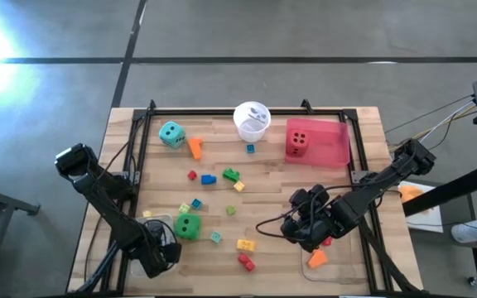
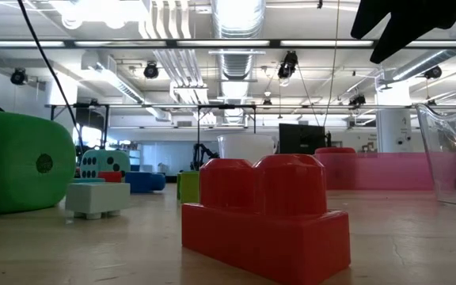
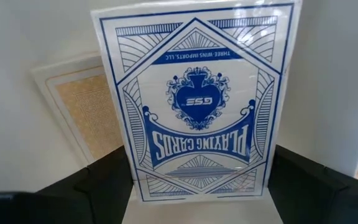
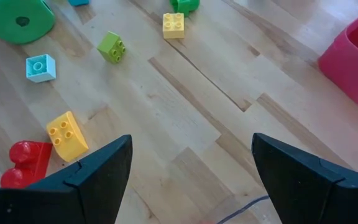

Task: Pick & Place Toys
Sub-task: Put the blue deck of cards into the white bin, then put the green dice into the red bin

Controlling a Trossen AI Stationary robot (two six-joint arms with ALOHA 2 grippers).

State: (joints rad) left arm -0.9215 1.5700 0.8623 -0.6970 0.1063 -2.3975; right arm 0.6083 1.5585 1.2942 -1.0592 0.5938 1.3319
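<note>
From the low view, closest of all is a red brick (image 2: 266, 215), lying loose on the bench (image 1: 280, 178). It has not been picked up yet. To one side of it, a bit further back, are a small pale brick (image 2: 97, 198) and the big green die (image 2: 14, 162). Behind them is the teal die (image 2: 105, 164). Far at the back stand the pink tray (image 2: 394, 170) and the white cup (image 2: 248, 146).

The right gripper (image 4: 191, 140) hangs over bare wood with its fingers spread wide and nothing between them. I think it is open like that to be ready for a toy. A yellow brick (image 4: 67, 134) lies near it, just beside that red brick.

The left gripper (image 3: 201, 171) is at the front left corner of the bench. A pack of playing cards (image 3: 197, 93) stands between its fingers. The fingers are opening on both sides of the pack, so it looks released. There is a white surface behind it, with a flat card (image 3: 82, 115) lying on it. That may be where the cards go.

Only the left wrist view shows the pack. From above, the arm hides it. The high view shows the red die (image 1: 297, 142) sitting in the pink tray. It also shows an orange brick (image 1: 317, 258) near the right gripper, at the front edge of the bench. The low view shows only the right gripper's fingers.
</note>
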